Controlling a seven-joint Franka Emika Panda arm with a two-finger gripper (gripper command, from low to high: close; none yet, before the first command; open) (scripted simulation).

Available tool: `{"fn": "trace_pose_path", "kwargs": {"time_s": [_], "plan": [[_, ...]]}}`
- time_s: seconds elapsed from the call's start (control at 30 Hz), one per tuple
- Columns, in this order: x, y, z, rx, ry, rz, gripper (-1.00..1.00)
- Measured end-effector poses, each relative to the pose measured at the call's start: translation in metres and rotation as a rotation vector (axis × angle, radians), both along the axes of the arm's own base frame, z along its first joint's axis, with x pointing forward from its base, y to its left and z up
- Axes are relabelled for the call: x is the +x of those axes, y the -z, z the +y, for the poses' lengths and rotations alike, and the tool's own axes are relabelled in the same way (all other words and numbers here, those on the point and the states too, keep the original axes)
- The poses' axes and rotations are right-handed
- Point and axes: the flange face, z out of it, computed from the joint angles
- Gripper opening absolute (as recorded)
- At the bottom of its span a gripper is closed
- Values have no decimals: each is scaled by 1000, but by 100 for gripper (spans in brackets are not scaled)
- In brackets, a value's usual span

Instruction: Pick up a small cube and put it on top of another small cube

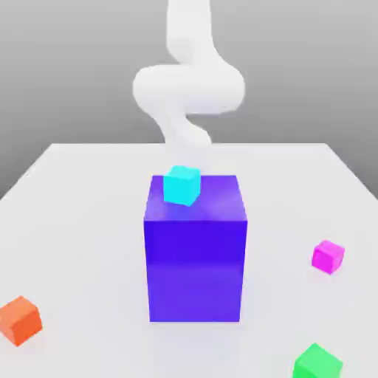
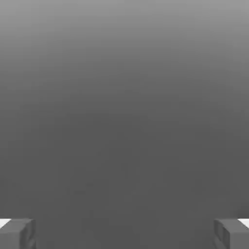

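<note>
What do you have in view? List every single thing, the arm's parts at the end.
big block: 1, blue-violet, standing on the table in the middle of the exterior view
small cube: 1, cyan, at the top of the big block in the exterior view
small cube: 1, magenta-pink, on the table toward the exterior view's right
small cube: 1, green, at the bottom edge, exterior view's right
small cube: 1, orange, on the table at the exterior view's left
table: 1, white, under the block and cubes
robot arm: 1, white, behind the block in the exterior view
gripper: 1, dark grey fingers, open, in the hand view
</note>
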Motion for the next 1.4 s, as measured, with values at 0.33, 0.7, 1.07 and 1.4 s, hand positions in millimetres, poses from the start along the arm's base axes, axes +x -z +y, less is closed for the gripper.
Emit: {"fn": "trace_pose_path", "kwargs": {"time_s": [0.33, 0.7, 1.07, 1.4], "plan": [[11, 244, 181, -89, -331, 345, 0], [-154, 468, 268, -288, -651, 659, 0], [-162, 533, 267, -294, -660, 673, -100], [-157, 475, 267, -297, -659, 671, -100]]}}
